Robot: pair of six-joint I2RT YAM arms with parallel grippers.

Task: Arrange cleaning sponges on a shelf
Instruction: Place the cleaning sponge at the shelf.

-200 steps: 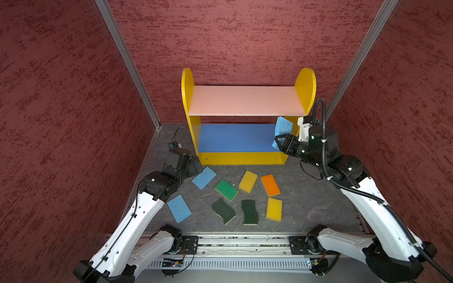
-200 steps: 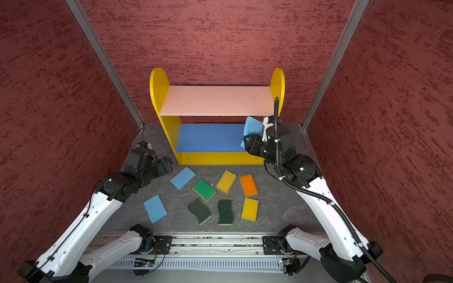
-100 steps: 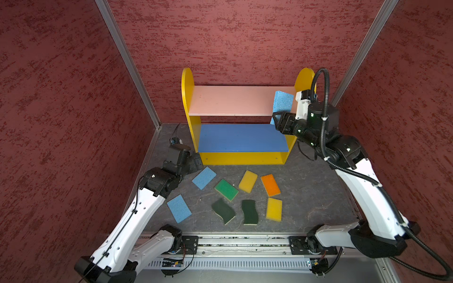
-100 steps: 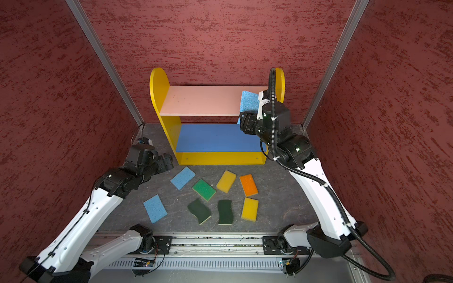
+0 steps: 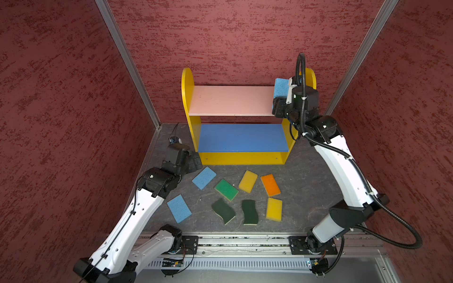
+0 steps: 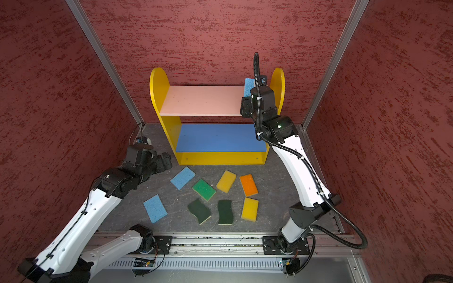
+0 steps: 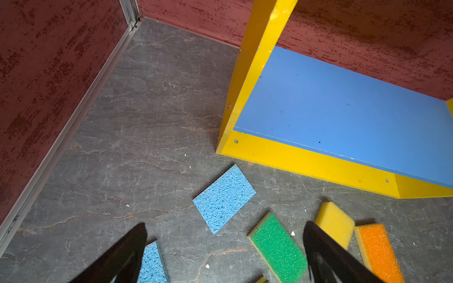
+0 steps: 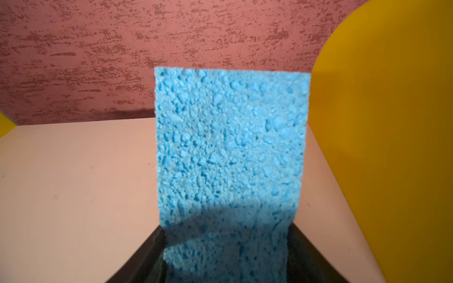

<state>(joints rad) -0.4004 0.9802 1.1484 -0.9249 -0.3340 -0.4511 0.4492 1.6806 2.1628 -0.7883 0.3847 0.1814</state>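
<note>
Sponges lie flat across the near half of the dark worktop [image 5: 306, 191], eight in all. Closest to the rail [image 5: 245, 241] is a light blue sponge [image 5: 179, 208], which sits behind the left pincer [image 5: 195, 163]. Level with it, farther off to that pincer's right, a dark green wavy sponge [image 5: 223, 210], a second dark green wavy sponge [image 5: 250, 212] and a yellow sponge [image 5: 274, 208] form a rough row. One row farther come a bright green sponge [image 5: 226, 189], a second yellow sponge [image 5: 248, 180] and an orange-topped sponge [image 5: 270, 185], all to the right of the left pincer. Another light blue sponge [image 7: 224, 198] lies just ahead of that pincer. The left pincer hangs above the worktop with its jaws spread wide and nothing between them.

Just beyond it stands the shelf [image 5: 187, 98]. Its yellow bottom board [image 5: 242, 158] is nearest, the blue middle board [image 5: 242, 137] lies behind that, and the pink top board [image 5: 232, 100] is above. The right pincer [image 8: 225, 226] is raised at the right-hand end of the pink top board, well above and beyond the loose sponges. Its jaws are opening at the side edges of a third light blue sponge [image 8: 230, 147], which is still narrower where they meet it. This sponge juts forward from the pincer over the board, just beside the yellow side panel [image 8: 392, 147]. Whether its far end touches the board cannot be told.
</note>
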